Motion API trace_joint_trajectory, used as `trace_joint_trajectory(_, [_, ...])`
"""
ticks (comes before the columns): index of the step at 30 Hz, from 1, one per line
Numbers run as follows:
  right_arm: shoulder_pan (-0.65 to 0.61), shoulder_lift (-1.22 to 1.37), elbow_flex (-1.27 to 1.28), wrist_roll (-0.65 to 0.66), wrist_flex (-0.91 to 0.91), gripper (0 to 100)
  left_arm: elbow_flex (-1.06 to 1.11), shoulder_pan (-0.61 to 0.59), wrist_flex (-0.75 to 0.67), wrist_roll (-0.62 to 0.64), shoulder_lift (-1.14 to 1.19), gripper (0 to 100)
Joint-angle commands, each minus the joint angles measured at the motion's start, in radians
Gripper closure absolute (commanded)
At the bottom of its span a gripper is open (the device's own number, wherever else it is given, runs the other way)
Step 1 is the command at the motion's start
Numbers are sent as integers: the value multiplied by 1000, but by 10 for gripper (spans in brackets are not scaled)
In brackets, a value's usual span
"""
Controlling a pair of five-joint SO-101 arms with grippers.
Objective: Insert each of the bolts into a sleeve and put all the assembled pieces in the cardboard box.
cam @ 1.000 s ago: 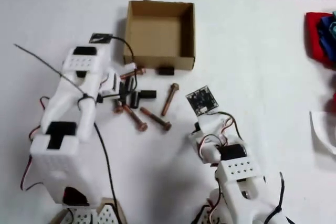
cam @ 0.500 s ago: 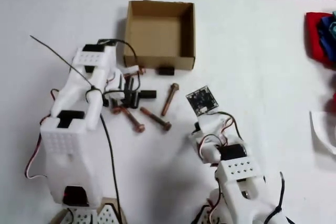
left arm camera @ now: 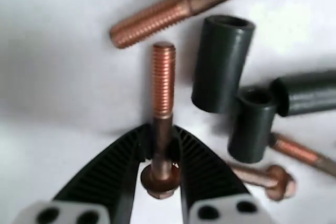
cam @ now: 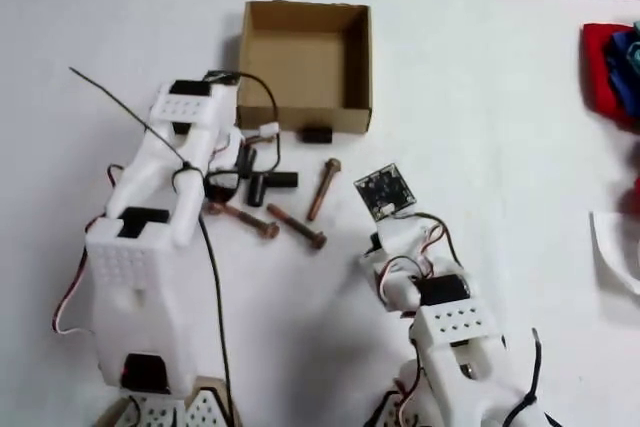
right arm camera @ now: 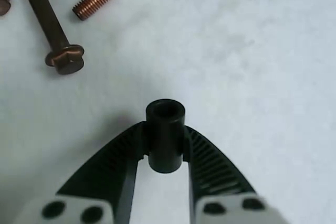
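Out past the tips of the left claw point(left arm camera: 161, 136), the bolt point(left arm camera: 163, 85) it clamps points threads-fwd, while the right claw point(right arm camera: 164, 129), well apart, holds a sleeve point(right arm camera: 165, 145) bore-outward.

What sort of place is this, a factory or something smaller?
Probably a small robotics lab or hobby bench: a little white left arm and right arm at a white table, loose bolts and sleeves, a cardboard box.

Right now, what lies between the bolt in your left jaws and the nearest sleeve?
Only bare table: the left wrist view shows a white gap between the held bolt and the nearest sleeve.
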Motion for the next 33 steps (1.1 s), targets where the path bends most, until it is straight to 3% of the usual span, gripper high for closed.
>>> trace_joint_trajectory(1, [-2,1,-3,-6,-16,978,-88,-18,138,-295,-2,976])
trace_joint_trajectory(6, [-2,1,-3,-8,-16,978,-220,-54,298,-410,-2,976])
trace_joint_trajectory(12, [-7,1,14,-8,-50,978,-248,-143,299,-514,-63,976])
trace_joint_trajectory(17, [-1,-7,14,-8,-50,978,-125,-133,302,-638,-265,976])
trace_joint_trajectory(29, [-8,-10,-77,-5,-140,978,441,178,295,-991,-890,976])
trace_joint_trajectory(33, [-8,-10,-98,-6,-139,978,526,241,184,-1046,-1033,976])
